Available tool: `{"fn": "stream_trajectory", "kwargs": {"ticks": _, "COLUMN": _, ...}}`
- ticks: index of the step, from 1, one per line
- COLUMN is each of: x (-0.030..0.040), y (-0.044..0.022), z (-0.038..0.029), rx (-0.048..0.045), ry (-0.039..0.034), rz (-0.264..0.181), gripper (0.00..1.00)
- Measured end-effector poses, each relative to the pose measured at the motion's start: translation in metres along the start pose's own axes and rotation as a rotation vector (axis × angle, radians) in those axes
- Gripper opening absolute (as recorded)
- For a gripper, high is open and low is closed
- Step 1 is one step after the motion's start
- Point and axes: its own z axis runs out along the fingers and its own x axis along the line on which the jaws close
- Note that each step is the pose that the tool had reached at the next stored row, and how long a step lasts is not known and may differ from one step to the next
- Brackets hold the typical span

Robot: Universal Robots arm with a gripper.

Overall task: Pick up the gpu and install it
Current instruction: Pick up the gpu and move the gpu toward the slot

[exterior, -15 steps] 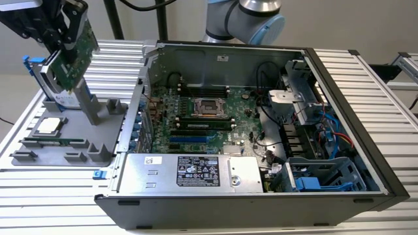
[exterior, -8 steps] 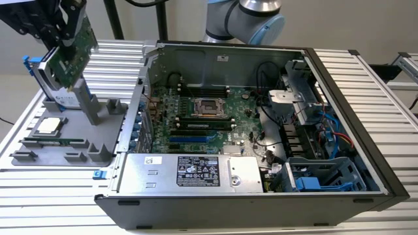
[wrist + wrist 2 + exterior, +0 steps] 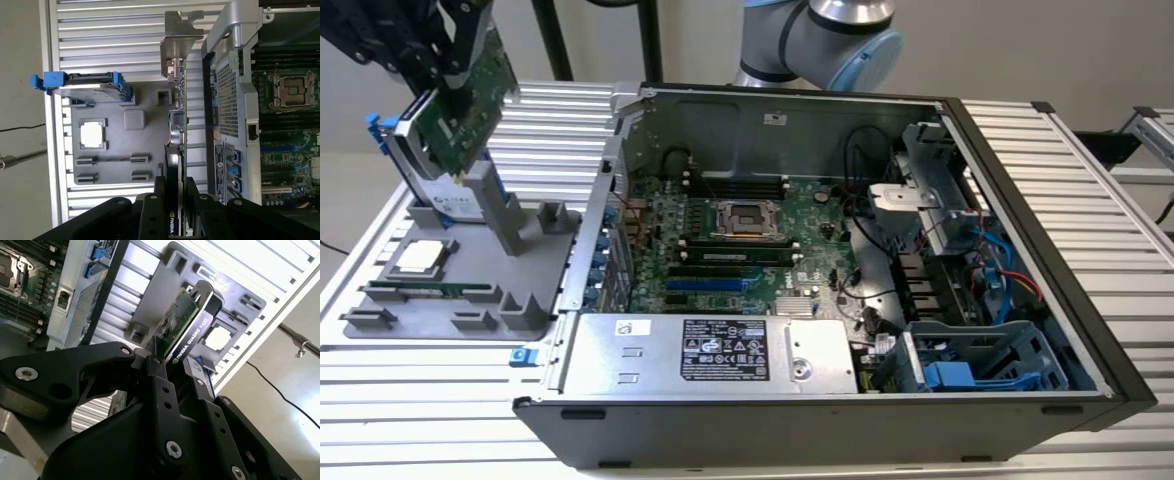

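My black gripper [image 3: 173, 366] pinches the flat green circuit-board gpu [image 3: 478, 92], ten o'clock of the open metal case [image 3: 761, 125]; likely light, stiff, fragile: hold board edges.

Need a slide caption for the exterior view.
Gripper holding the gpu over the grey parts tray, beside the open computer case.

Gpu [image 3: 470, 95] in tool [image 3: 451, 72], above parts tray [image 3: 470, 268]; tray at exterior view's left of pc case [image 3: 854, 430].

Diffuse, even lighting throughout. Floor [image 3: 300, 410] overexposed in second wrist view; slight sheen on gpu [image 3: 192, 330] edge. Case [image 3: 720, 120] interior mildly shadowed; table [image 3: 1067, 160] slats bright.
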Motion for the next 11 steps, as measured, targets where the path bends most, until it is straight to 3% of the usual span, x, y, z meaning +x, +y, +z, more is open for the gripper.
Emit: {"fn": "stream_trajectory", "kwargs": {"ticks": 11, "x": -0.0001, "y": 0.0002, "z": -0.0037, "rx": 0.0000, "ry": 0.0000, "rz": 0.000, "gripper": 0.00}}
